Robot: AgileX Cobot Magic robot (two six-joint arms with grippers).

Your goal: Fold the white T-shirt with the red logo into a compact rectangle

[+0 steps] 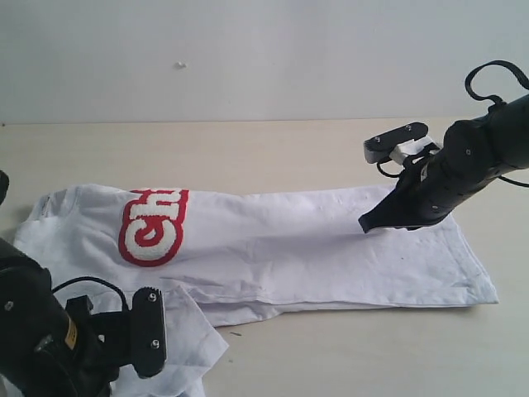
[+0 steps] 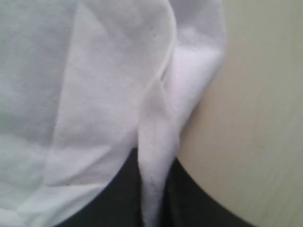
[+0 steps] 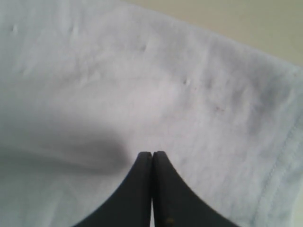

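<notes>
Right now my left gripper is clenched on a raised ridge of the large white cotton short-sleeved T-shirt. In the left wrist view a narrow fold of cloth stands up between the two dark fingers, with a hemmed edge just beyond them and the bare pale wooden tabletop alongside. I judge this pinch is on the loose flap at the shirt's near edge, probably a sleeve, taken so I can carry it over onto the body. Away from that gripper, toward the other arm, the shirt lies flat and long across the table, narrowed lengthwise. The red logo, fuzzy white letters on a thick red outline, shows only its first letters, the rest being out of sight past a fold line. My right gripper is clamped on nothing, its tips pressed together and held above the cloth near the hem end.
</notes>
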